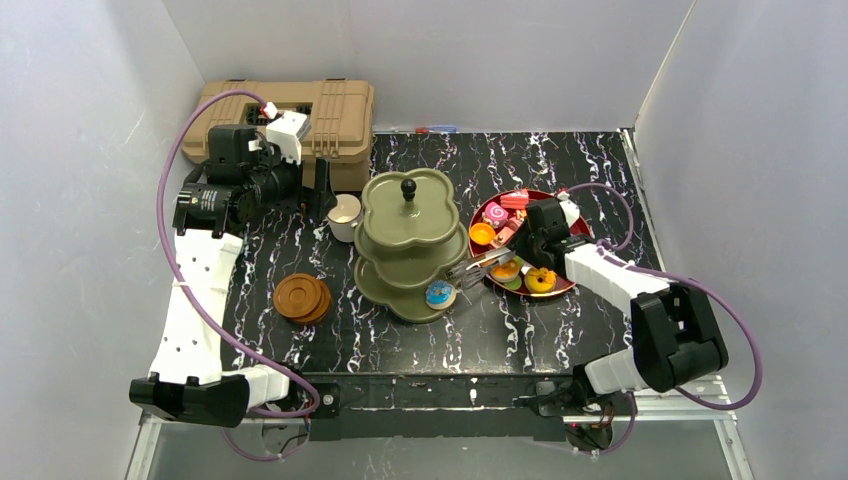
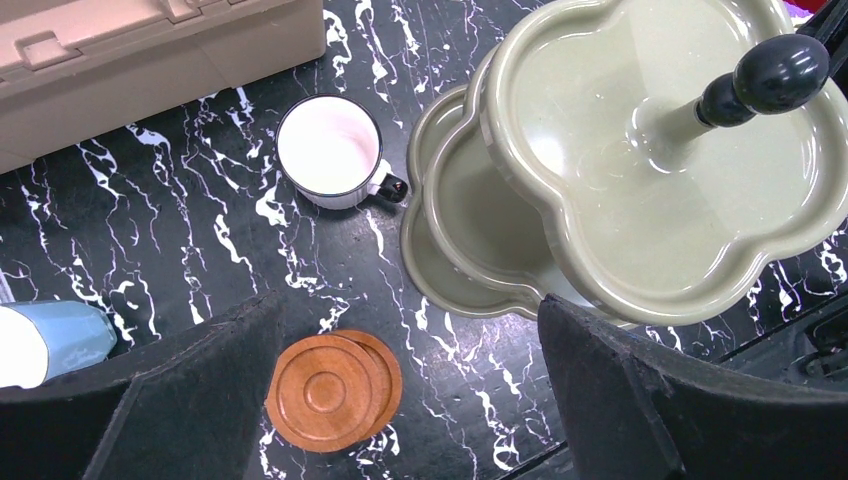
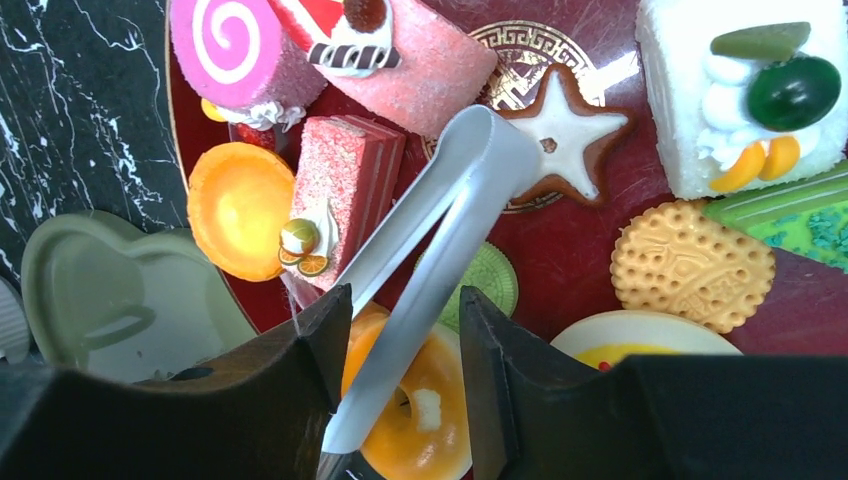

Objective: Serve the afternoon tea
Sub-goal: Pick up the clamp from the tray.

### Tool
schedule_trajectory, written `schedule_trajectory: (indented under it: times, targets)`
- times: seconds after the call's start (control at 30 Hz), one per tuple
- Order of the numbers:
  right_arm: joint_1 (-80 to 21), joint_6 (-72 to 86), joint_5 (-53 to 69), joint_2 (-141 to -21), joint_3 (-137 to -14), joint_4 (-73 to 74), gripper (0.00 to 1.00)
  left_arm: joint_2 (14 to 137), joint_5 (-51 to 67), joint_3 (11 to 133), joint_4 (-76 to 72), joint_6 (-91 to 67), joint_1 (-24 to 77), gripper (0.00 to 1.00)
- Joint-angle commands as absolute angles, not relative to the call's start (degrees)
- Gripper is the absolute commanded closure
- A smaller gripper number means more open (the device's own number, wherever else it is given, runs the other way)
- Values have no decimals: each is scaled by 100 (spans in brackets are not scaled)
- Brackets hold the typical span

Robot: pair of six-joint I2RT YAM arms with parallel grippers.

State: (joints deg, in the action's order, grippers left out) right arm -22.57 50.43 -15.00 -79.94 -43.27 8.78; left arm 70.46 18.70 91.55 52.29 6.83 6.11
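The right claw [image 3: 400,385] is closing on silver tongs [image 3: 445,220], which slant over the round dark-red plate [image 3: 570,250] among toy pastries: an orange tart [image 3: 240,210], a star biscuit [image 3: 565,135] and a ring doughnut [image 3: 425,425]. Just left of the plate stands the olive-green three-tier stand [image 1: 385,195], one pastry [image 1: 440,294] on its lowest tier. The left claw [image 2: 420,400] hangs wide open and empty above the table, left of the stand. Below it sit the white mug [image 2: 328,150], the stacked wooden saucers [image 2: 330,390] nearer, and the white-and-blue cup [image 2: 50,340] on its side. The tan toolbox [image 1: 300,110] is at the far left
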Motion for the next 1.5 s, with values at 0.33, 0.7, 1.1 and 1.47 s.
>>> schedule_trajectory:
  times: [0.33,0.7,1.1,1.47]
  targets:
    - [-2224,5053,-1549,-7822,-4213,783,79,6932,1863,9136,5221,772,582,4]
    - [-2224,4494,-1721,-7266,-4838,1043,99,6933,2051,9237,5278,828,584,4]
    - [-2241,3692,-1600,-5811,-5372,1825,99,6522,3269,9513,5872,2185,2313,7]
    - [-2247,3317,-122,-4600,-5255,524,99,6854,3521,9023,4081,723,4286,7]
